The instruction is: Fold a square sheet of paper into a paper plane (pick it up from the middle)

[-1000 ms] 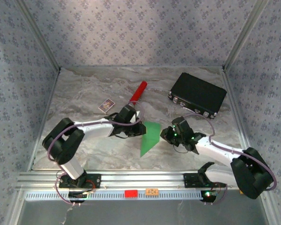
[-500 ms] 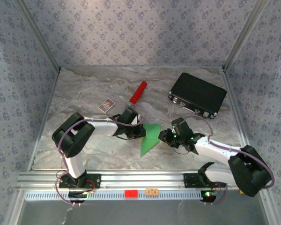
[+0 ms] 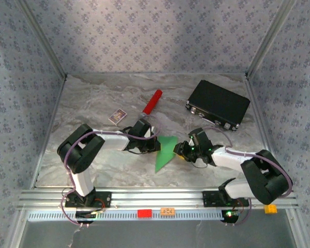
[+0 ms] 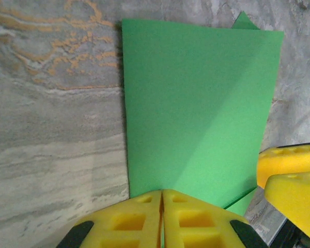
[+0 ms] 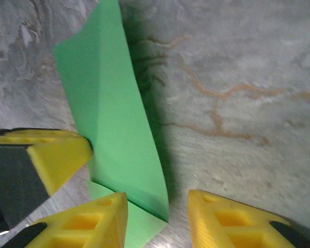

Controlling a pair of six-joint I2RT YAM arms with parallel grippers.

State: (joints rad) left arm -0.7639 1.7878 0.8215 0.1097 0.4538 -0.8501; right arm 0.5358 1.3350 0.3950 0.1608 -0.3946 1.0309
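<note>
Left gripper [image 4: 161, 195]: pads pressed together at the square sheet of paper [image 4: 196, 103] edge; arm stretched low, reaching right.
Right gripper [image 5: 157, 201]: jaws apart, straddling its raised fold; arm low, reaching left.
Paper's place: table [image 3: 93, 108] middle, between both grippers.

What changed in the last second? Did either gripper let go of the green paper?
The right gripper opened its jaws and edged left toward the folded bright green paper sheet, whose edge now sits between its fingers; its elbow swung inward. The left arm's elbow swung right, while the left gripper stayed pinched shut on the sheet. The sheet, red cylinder, black case and small printed card kept their places.
</note>
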